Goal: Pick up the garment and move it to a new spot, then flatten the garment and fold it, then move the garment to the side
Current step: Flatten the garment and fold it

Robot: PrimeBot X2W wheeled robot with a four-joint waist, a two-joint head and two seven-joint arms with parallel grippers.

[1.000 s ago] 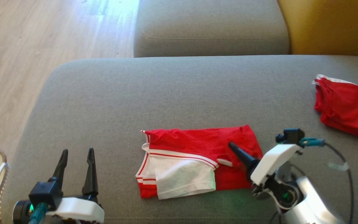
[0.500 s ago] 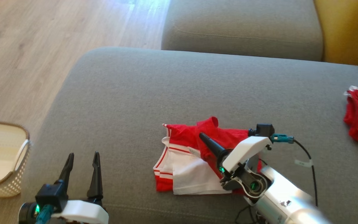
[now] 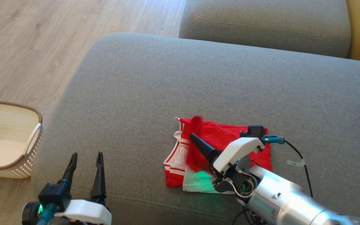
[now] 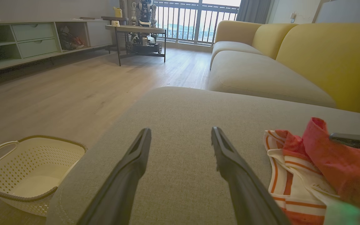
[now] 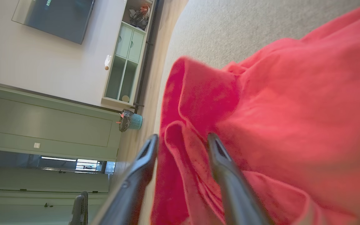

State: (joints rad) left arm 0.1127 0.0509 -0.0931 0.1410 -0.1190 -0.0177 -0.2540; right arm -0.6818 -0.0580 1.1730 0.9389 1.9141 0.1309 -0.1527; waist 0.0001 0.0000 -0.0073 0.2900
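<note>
Gaping, two hands: left hand (image 3: 87,153) empty, right hand (image 5: 182,136) seemingly loose around a fold of one red garment (image 3: 219,133)

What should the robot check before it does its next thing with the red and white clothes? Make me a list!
1. Right gripper jaws apart: ok.
2. Right fingers free of the garment: not ok, a red fold lies between them.
3. Garment lying flat: not ok, a red flap stands up near its left end.
4. Left gripper open and holding nothing: ok, it is over the cushion beside the garment.
5. Room on the cushion to move the garment aside: ok, bare grey shows to its left.
6. Fold neat underneath: cannot tell, the right arm hides part of it.
</note>
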